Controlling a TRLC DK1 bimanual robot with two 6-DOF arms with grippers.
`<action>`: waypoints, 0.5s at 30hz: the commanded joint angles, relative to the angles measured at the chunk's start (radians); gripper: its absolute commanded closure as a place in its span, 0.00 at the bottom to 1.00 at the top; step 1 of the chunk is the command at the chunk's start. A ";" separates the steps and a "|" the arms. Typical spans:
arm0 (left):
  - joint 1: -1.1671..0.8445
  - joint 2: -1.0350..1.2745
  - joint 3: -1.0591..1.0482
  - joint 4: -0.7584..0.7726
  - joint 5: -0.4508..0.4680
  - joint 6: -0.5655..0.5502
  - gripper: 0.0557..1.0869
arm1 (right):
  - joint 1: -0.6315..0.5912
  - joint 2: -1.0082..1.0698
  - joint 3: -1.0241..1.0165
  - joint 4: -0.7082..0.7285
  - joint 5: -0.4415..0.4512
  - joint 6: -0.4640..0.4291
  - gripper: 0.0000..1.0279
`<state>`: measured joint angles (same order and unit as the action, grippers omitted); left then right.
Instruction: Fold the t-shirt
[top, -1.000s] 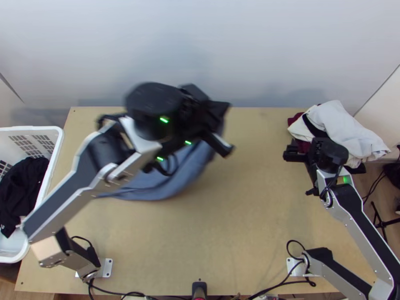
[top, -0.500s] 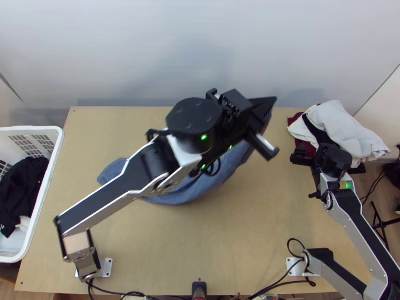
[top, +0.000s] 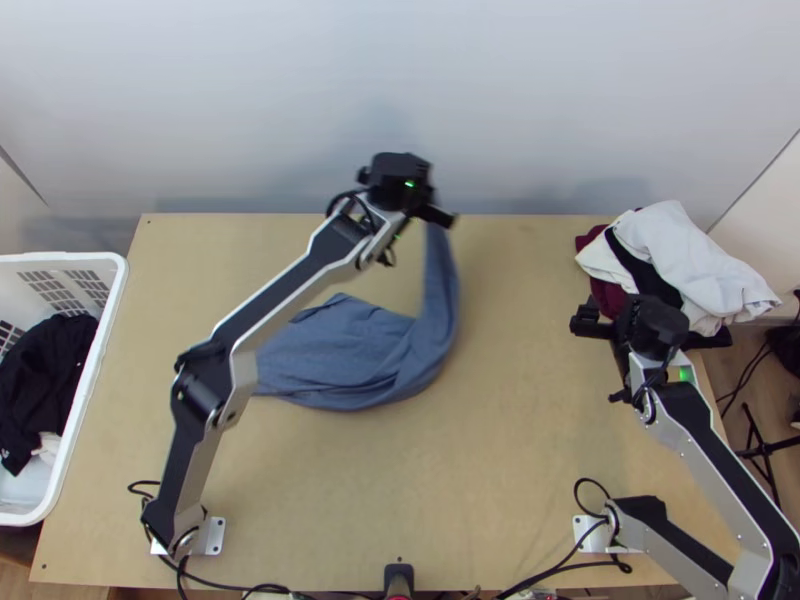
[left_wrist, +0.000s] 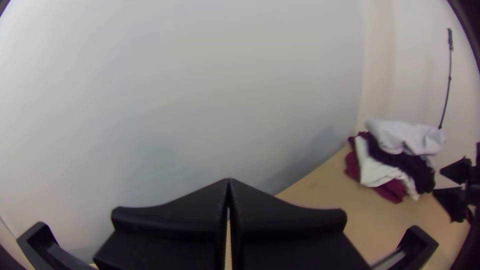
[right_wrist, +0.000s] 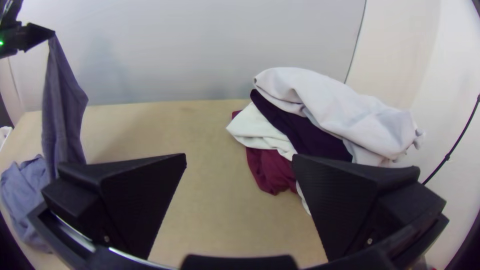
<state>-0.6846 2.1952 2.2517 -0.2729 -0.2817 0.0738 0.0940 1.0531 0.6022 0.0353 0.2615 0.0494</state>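
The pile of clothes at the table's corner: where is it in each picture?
Top view: the pile is at the table's far right corner.
Left wrist view: beyond the left gripper, near the right gripper.
Right wrist view: beyond the open jaws, dark red cloth underneath.
Shared landmark: the pale wall behind the table.

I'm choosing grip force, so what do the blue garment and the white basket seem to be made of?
The blue garment looks like soft, matt fabric, perhaps cotton jersey: it drapes limply in rounded folds. The white basket looks like smooth moulded plastic, judging by its even, rounded rim and slotted wall, though I can't be certain.
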 joint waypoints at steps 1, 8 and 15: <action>0.209 0.144 -0.012 0.063 -0.010 0.017 0.97 | 0.032 -0.018 -0.027 0.000 -0.001 0.001 0.04; 0.304 0.149 -0.014 -0.012 -0.024 0.063 0.21 | 0.108 -0.087 -0.055 -0.011 -0.001 0.029 0.04; 0.284 -0.020 -0.015 -0.255 0.047 -0.066 0.04 | 0.253 -0.131 -0.082 -0.118 -0.067 0.046 0.04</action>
<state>-0.4187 2.2833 2.2387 -0.3492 -0.2947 0.0959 0.2352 0.9611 0.5407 -0.0017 0.2497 0.0799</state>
